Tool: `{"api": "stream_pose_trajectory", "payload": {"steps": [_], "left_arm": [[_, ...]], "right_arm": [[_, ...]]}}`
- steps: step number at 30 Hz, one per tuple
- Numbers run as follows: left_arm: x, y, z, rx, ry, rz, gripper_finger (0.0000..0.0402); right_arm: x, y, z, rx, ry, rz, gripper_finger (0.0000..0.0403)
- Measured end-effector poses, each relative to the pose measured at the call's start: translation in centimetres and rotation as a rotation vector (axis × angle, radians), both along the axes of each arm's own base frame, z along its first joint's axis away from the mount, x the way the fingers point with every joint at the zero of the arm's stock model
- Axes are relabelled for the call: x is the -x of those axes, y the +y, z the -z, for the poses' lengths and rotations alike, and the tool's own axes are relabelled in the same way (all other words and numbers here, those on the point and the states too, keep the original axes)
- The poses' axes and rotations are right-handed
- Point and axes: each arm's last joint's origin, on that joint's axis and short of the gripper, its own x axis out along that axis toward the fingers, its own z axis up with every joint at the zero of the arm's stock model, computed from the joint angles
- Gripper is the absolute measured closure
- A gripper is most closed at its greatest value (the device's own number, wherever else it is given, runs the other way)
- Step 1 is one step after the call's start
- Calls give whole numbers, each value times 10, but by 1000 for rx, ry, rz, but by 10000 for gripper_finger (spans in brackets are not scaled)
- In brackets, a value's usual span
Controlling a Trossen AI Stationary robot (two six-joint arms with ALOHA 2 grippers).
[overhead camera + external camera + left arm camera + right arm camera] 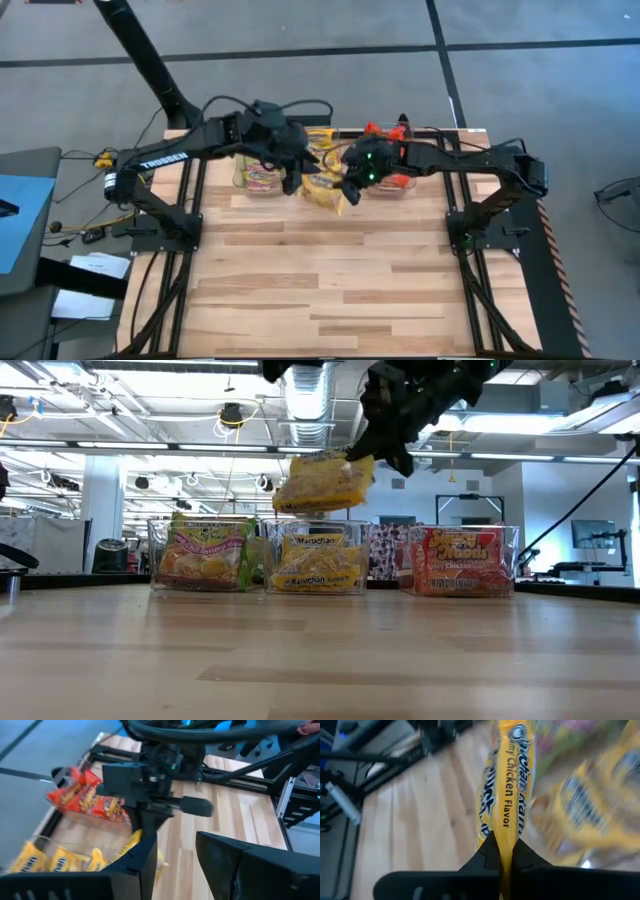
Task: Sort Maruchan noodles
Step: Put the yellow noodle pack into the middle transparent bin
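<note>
Your right gripper (500, 851) pinches a yellow packet (507, 785) between its closed fingers, just above the middle bin (313, 560). Your left gripper (175, 850) waits alongside, fingers apart and empty. The table looks bare, so this seems the last packet.

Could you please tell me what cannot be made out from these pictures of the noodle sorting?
- High view: the left gripper and right gripper cover much of the bins, so packet counts are hidden.
- Low view: both arms are cut off at the top edge above the held yellow packet.
- Right wrist view: the packets behind the yellow packet are blurred.
- Left wrist view: the left gripper's own fingers hide part of the yellow packets.
</note>
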Motion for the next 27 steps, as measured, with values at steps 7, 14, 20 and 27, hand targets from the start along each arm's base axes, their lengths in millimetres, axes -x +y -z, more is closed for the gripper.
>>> {"api": "stream_pose_trajectory", "payload": {"steps": [7,14,20,27], "left_arm": [[17,-3,-28,-6,17,-4,279],[33,-7,-38,-6,23,-14,279],[46,-8,-45,-42,18,-81,279],[49,-7,-47,-95,20,-97,279]], "right_arm": [[4,-30,-11,208,-114,-4,392],[4,-40,-18,438,-173,-71,392],[4,-39,-17,578,-146,-158,392],[6,-32,-8,533,-31,-139,392]]}}
